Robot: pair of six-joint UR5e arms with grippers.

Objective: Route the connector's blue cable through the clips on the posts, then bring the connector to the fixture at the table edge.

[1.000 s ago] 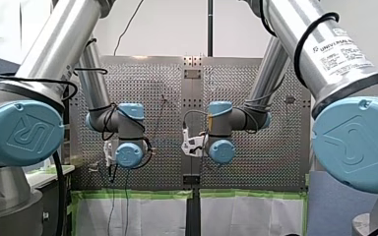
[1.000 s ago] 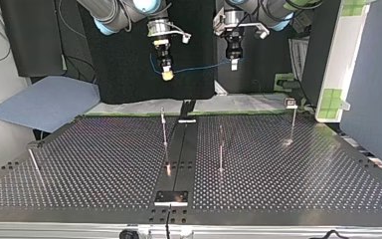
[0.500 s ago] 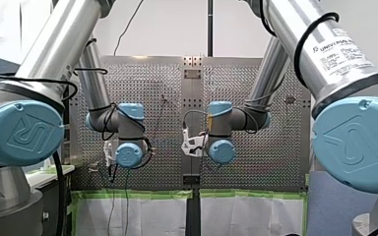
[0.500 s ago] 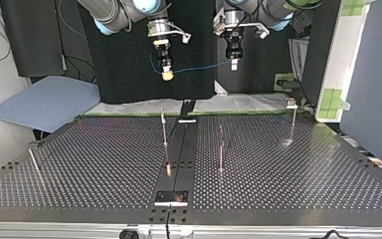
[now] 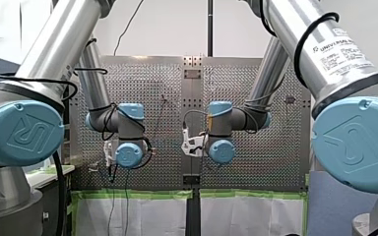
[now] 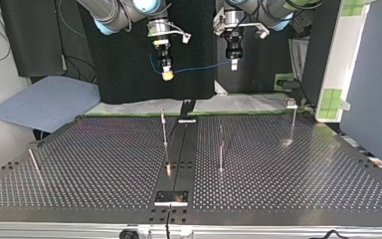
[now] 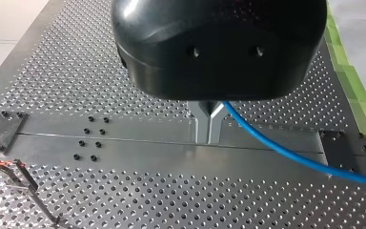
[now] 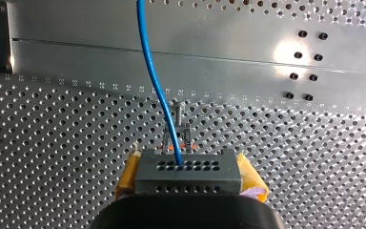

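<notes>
High above the far end of the table in the top view, my right gripper (image 6: pixel 166 73) is shut on the grey connector (image 8: pixel 188 171), which sits between its yellow pads (image 8: pixel 129 174). The blue cable (image 6: pixel 199 67) runs from the connector across to my left gripper (image 6: pixel 234 63). In the left wrist view, that gripper (image 7: pixel 208 136) has its metal fingers shut on the blue cable (image 7: pixel 286 153), which trails off to one side. A thin post with a clip (image 8: pixel 177 125) stands on the table straight below the connector.
Thin posts (image 6: pixel 163 127) (image 6: pixel 221 150) (image 6: pixel 293 120) stand on the perforated table (image 6: pixel 303 184), and another post (image 6: pixel 34 162) leans at the top view's left. A metal plate (image 6: pixel 171 197) sits on the centre rail at the near edge. Green tape (image 7: pixel 345 57) lines the table edge.
</notes>
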